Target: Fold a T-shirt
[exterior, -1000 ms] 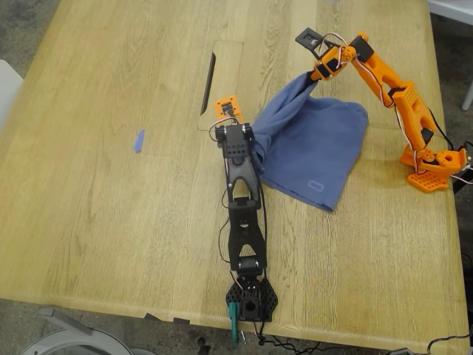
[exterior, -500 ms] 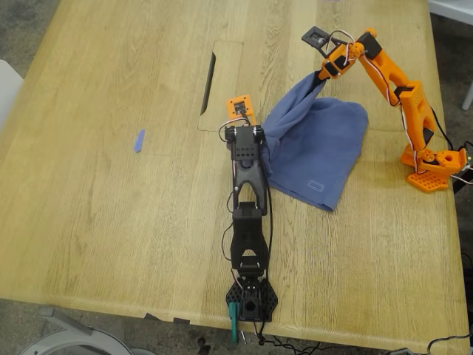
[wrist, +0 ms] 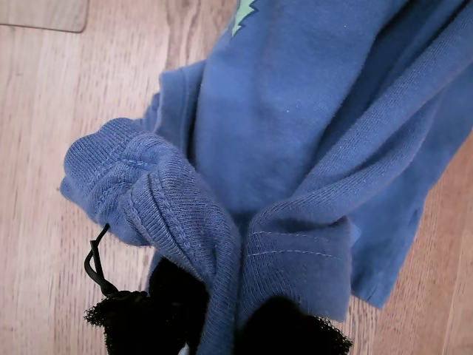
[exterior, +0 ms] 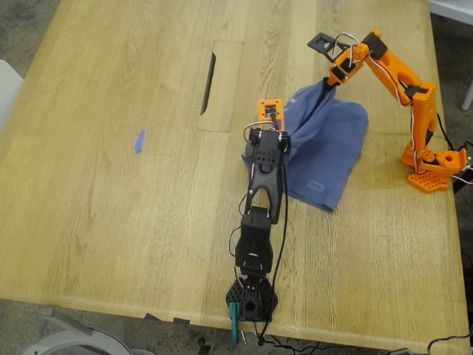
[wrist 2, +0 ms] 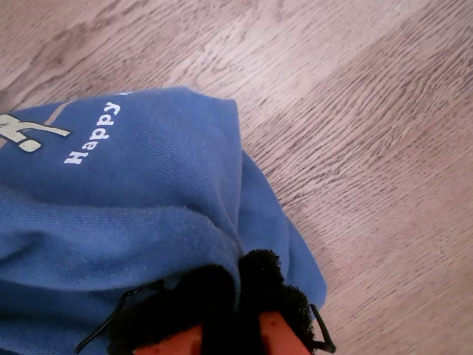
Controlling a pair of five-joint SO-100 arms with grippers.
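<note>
The blue T-shirt [exterior: 332, 148] lies bunched on the wooden table at the exterior view's right, with two parts lifted. My first gripper [exterior: 281, 139], on the black arm, is shut on the shirt's near-left edge; the first wrist view shows its padded jaws [wrist: 222, 325] pinching a hemmed fold of the T-shirt [wrist: 295, 133]. My second gripper [exterior: 330, 80], on the orange arm, is shut on the shirt's far edge and holds it above the table. The second wrist view shows this gripper [wrist 2: 236, 296] clamped on the T-shirt [wrist 2: 133, 192], with the pale print "Happy" showing.
A small blue tape strip [exterior: 138, 140] lies at the exterior view's left. A rectangular cutout [exterior: 220, 85] sits in the table beyond the black arm. The orange arm's base [exterior: 432, 166] stands near the table's right edge, the black arm's base [exterior: 251, 299] at the near edge.
My first gripper has moved toward the exterior view's right, carrying its shirt edge over the cloth. My second gripper has shifted slightly right too. The shirt now looks narrower.
</note>
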